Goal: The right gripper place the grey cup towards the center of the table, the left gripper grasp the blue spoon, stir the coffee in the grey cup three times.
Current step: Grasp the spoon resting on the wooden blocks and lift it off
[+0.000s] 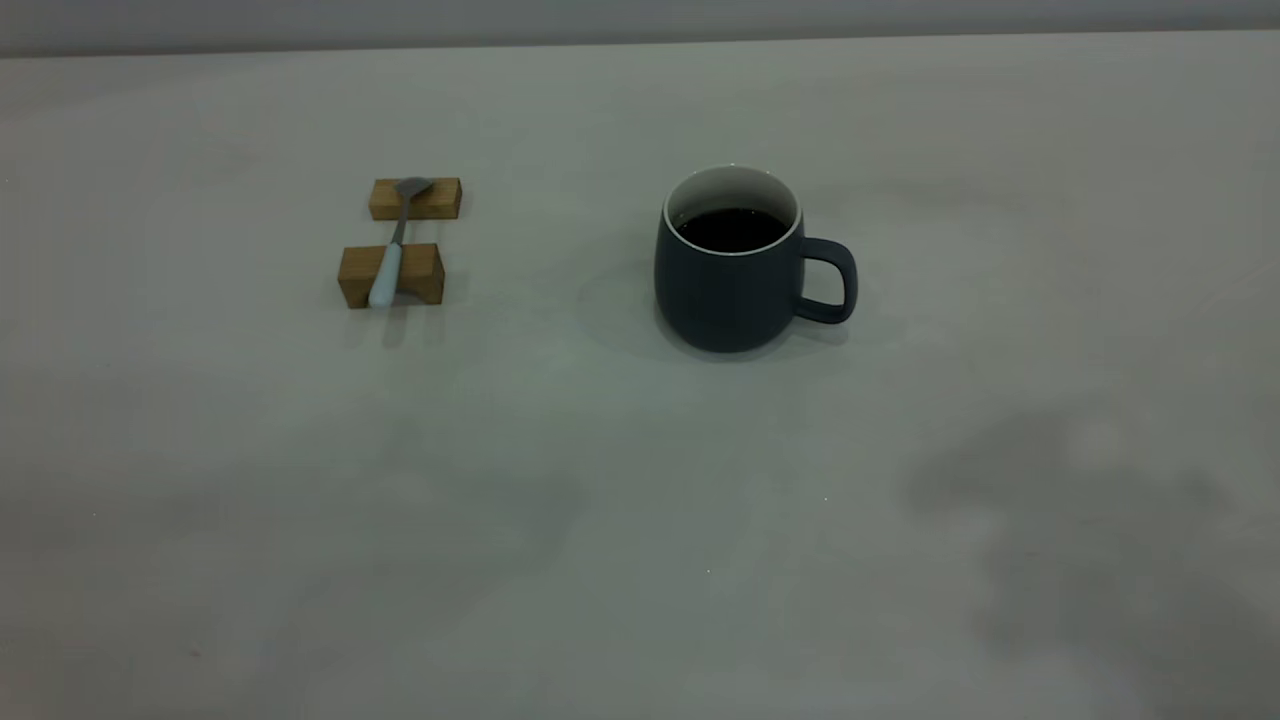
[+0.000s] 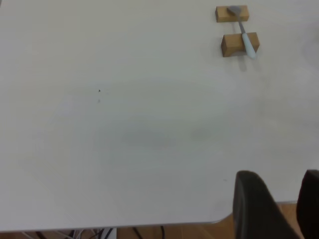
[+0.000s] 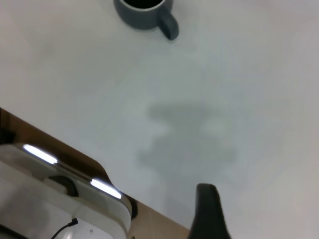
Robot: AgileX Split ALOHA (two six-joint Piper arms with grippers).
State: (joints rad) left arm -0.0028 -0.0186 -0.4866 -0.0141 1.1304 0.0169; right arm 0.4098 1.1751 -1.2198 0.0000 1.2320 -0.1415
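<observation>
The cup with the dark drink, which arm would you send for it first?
The right, probably. The cup stands right of the table's middle with its handle turned right, and the right wrist view shows part of it at the top edge. The left gripper faces the spoon on its blocks instead.

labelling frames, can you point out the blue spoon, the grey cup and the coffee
blue spoon (image 1: 385, 278), exterior view, pale handle
grey cup (image 1: 725, 295), exterior view, outer wall
coffee (image 1: 732, 230), exterior view, liquid surface
</observation>
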